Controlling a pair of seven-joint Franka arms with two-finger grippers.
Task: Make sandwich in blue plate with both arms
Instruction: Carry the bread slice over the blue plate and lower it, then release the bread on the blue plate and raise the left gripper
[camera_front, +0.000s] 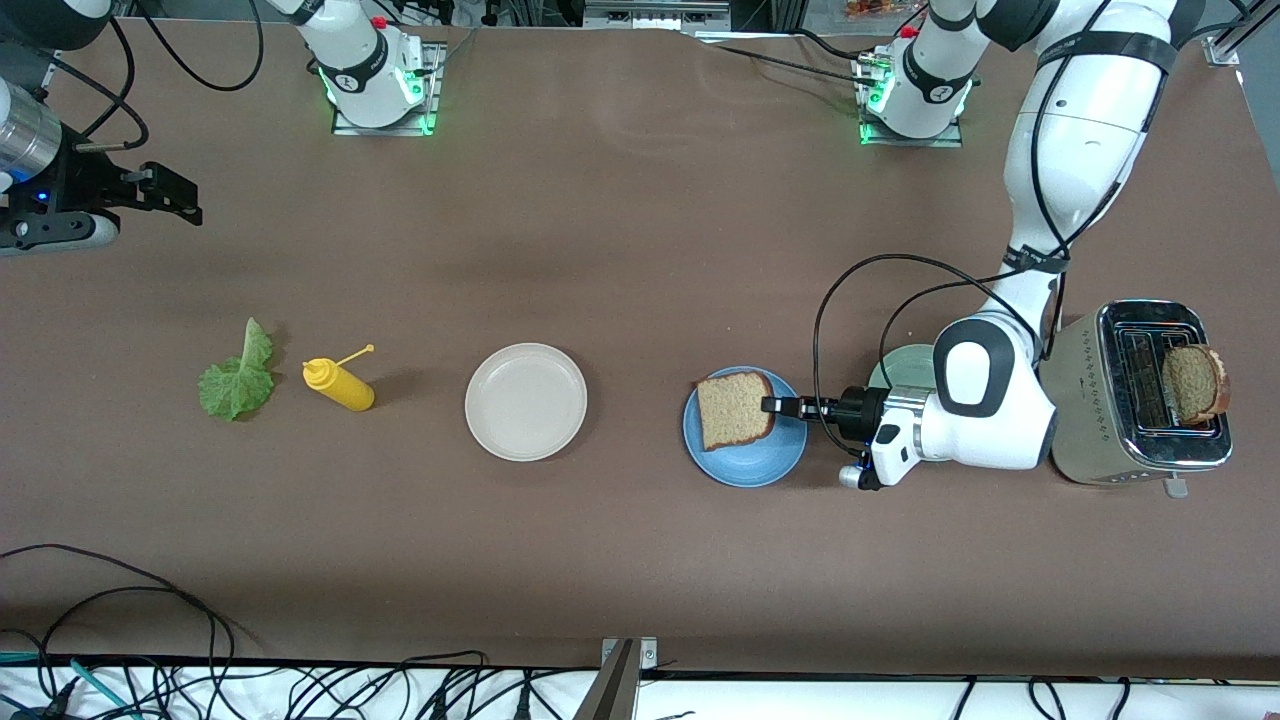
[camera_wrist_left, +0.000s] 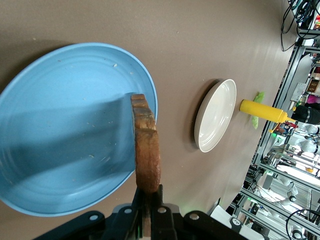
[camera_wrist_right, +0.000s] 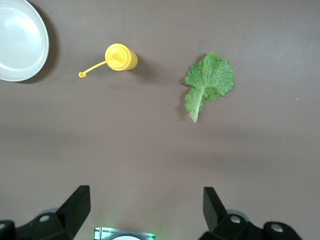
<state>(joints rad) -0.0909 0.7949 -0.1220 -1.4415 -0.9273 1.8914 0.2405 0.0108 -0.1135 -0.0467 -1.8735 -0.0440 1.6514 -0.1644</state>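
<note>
Left tool clamped on a bread slice, gripping its crust edge and holding it over the blue plate; in the left wrist view the slice stands on edge above the plate. Second slice sits in the toaster at the left arm's end of the bench. Lettuce leaf and yellow bottle lie toward the right arm's end, cream plate between bottle and blue plate. Right tool waits with fingers spread, holding nothing, above the lettuce end of the bench.
</note>
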